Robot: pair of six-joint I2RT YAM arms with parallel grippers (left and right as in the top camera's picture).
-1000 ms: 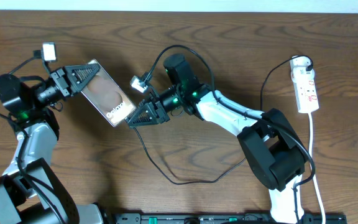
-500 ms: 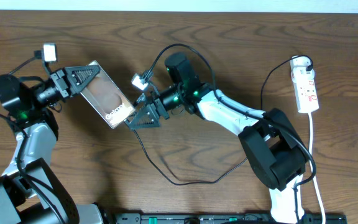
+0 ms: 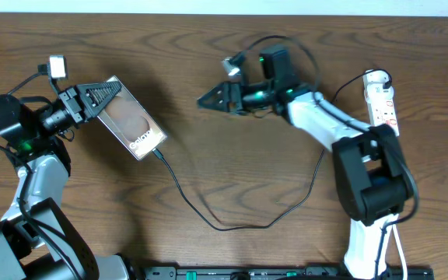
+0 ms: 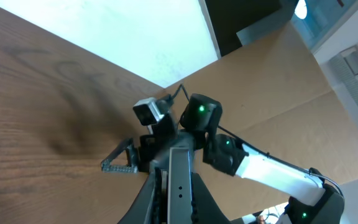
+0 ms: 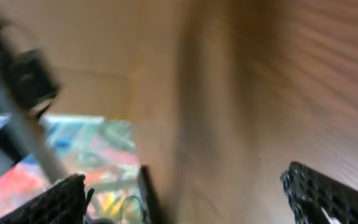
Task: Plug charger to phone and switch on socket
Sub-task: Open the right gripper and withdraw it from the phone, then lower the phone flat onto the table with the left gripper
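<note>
My left gripper [image 3: 103, 95] is shut on the upper end of the phone [image 3: 133, 120], holding it off the table at the left. In the left wrist view the phone [image 4: 179, 180] shows edge-on between the jaws. The charger's black connector tip [image 3: 159, 154] sits in the phone's lower end. Its thin cable [image 3: 232, 226] loops across the table toward the right. My right gripper [image 3: 212, 99] hangs open and empty at top centre, well clear of the phone. The right wrist view is blurred, with both fingers [image 5: 61, 199] wide apart. The white socket [image 3: 382, 105] lies at the far right.
The socket's white cord [image 3: 395, 202] runs down the right edge past the right arm's base [image 3: 364, 187]. A black bar [image 3: 286, 274] lines the table's front edge. A cardboard wall [image 4: 278, 81] stands behind the table.
My right gripper has opened, let go of the charger's tip at the phone and swung up and to the right. The left gripper and the phone have stayed put.
</note>
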